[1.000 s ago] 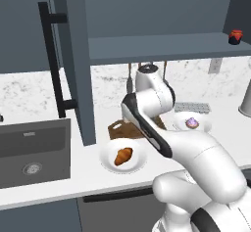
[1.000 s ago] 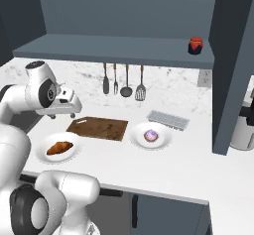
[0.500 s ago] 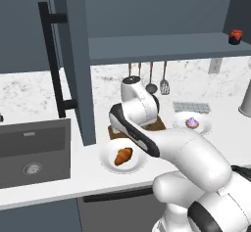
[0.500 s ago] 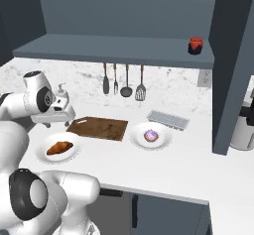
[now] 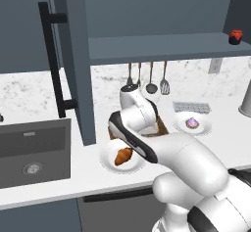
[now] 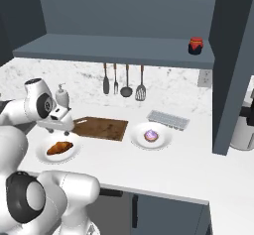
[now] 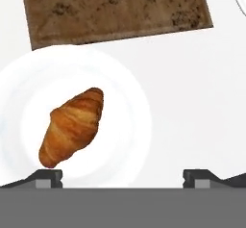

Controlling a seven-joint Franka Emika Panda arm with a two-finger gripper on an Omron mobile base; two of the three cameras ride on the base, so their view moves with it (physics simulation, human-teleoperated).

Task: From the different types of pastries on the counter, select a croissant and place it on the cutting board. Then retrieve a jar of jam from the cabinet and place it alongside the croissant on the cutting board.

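One croissant point(image 7: 72, 126) beside cutting board point(image 7: 115, 10).

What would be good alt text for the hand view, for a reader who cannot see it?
Seen from above, a golden croissant lies on a round white plate on a white counter. The open gripper hovers over it, with a dark wooden cutting board just beyond the plate.
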